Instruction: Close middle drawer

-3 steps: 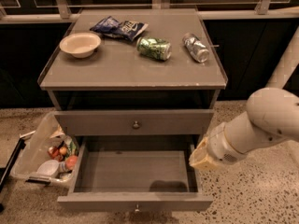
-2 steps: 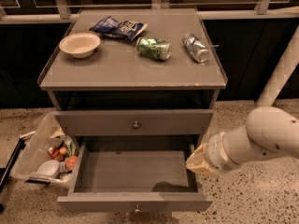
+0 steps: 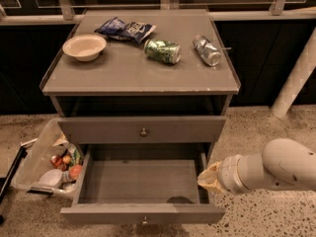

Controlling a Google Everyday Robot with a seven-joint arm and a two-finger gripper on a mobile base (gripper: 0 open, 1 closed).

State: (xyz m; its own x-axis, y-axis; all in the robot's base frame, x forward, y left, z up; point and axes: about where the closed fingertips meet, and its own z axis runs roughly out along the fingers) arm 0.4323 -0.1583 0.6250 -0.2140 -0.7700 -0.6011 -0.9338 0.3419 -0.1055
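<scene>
The floor (image 3: 276, 127) is pale and speckled with dark dots, and the wall behind is dark, with a light rail (image 3: 29, 19) running along it. A white pole (image 3: 298, 78) leans at 3 o'clock in the picture. A grey cabinet (image 3: 133, 78) stands in the middle. On its flat top, a cream bowl (image 3: 84, 46) sits at 9 o'clock, a blue chip bag (image 3: 126, 29) lies at 11 o'clock, a green can (image 3: 162, 51) lies on its side near the middle, and a silver can (image 3: 207, 50) lies on its side at 2 o'clock. Under the top, an upper drawer (image 3: 108, 130) with a small round knob (image 3: 143, 132) sticks out only a little. Below it, the middle drawer (image 3: 140, 181) is pulled far out toward 6 o'clock, and its grey inside is bare. Its front has a little knob of its own (image 3: 144, 220) at the very bottom of the picture. The gripper (image 3: 208, 178) is at 4 o'clock, just beside the right wall of the middle drawer, on a thick white arm (image 3: 276, 169) that comes in from the right edge. The gripper is pressed together. On the floor at 8 o'clock, a clear plastic bin (image 3: 34, 162) sits next to the cabinet with some round fruit and a white cup in it.
</scene>
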